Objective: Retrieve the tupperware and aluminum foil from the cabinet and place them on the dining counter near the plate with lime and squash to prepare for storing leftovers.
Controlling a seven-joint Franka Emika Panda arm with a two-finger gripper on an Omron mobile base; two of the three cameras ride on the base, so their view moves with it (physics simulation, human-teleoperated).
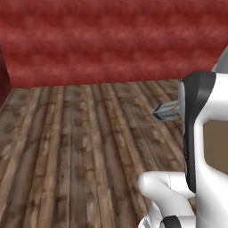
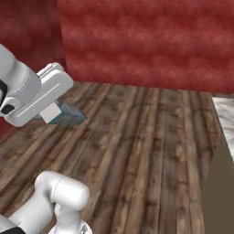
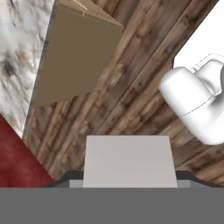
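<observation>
The jaws are clamping the aluminum foil (image 2: 64, 114), closed onto the carton's sides and carrying it in the air above the wooden floor (image 2: 137, 151). In the right base view the carton is sticking out from under the white hand, its pale blue length pointing away toward the marbled desk (image 2: 226, 114), which is lying well apart from it at the far side of the floor. In the left base view one grey-blue end of the carton (image 1: 165, 111) is poking out from behind the upright arm link. In the hand view the carton's plain pale face (image 3: 129, 159) is sitting low between the jaws, and the marbled desk (image 3: 17, 52) with its tan side panel (image 3: 74, 57) is showing beyond it, not touching it. A red wall (image 2: 146, 41) is standing behind the desk's end.
</observation>
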